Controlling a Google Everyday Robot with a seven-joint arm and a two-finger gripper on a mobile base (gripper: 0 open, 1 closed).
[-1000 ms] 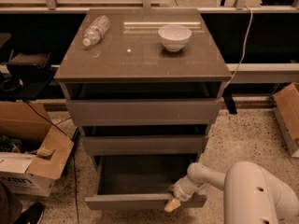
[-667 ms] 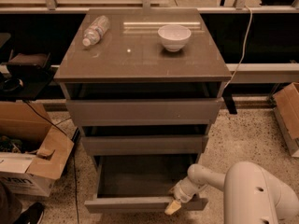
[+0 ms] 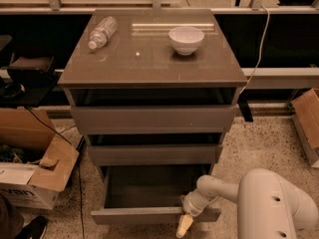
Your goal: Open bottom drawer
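Standing pulled well out toward the near side, the bottom drawer (image 3: 149, 215) is showing its dark, shallow inside, and nothing can be made out in it. It is sitting at the foot of the cabinet (image 3: 149, 68), below the middle drawer (image 3: 154, 154) and the top drawer (image 3: 152, 118). Its flat front panel is lying almost exactly where it lay a second ago, so the pull is slowing or ending rather than gaining ground. I am judging from this that the drawer is at or near the end of its travel and the task is close to done.

The gripper (image 3: 185, 220) is resting against the right part of that front panel, hanging over its top edge from the near side, and it has barely shifted either. It is wide open, not clenched on the panel. The pale arm (image 3: 269, 203) is reaching in from the near right corner.

On the cabinet top, a water bottle (image 3: 102, 32) is lying at the far left and a white bowl (image 3: 186, 39) is standing at the far right, both undisturbed. An open cardboard box (image 3: 35, 178) is sitting on the floor to the left.
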